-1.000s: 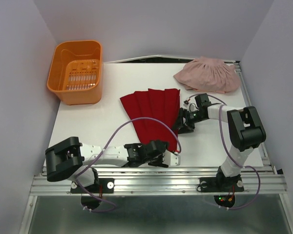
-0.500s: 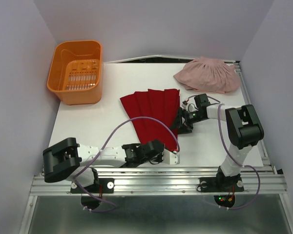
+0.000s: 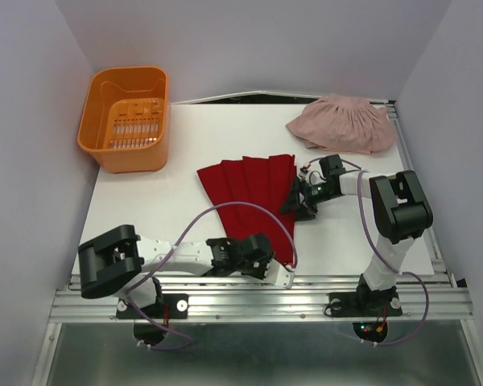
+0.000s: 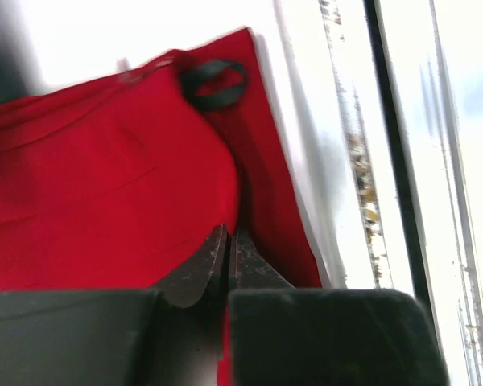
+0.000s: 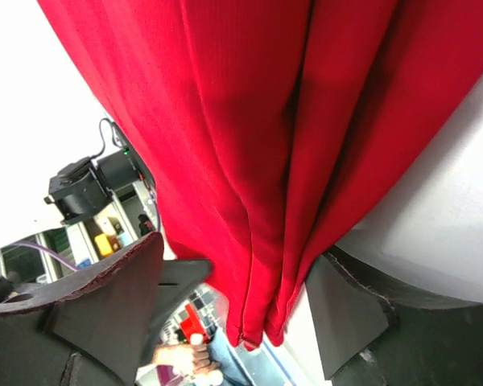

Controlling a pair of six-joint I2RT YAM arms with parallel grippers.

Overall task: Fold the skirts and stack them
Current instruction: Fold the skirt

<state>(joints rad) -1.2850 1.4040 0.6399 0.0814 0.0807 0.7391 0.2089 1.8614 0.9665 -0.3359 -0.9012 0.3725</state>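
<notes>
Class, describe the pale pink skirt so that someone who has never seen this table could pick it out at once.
Start at the white table and look to its far right corner, opposite the orange basket at far left. There lies the pink skirt, a bunched heap of gathered, ruffled cloth. Unlike the red skirt spread flat in pleats mid-table, no gripper touches it.

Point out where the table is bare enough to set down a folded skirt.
Free patches: between the orange basket and the red skirt, and between the basket and the pink skirt at the far edge. It is crowded where the left end effector and right end effector meet the red skirt.
</notes>
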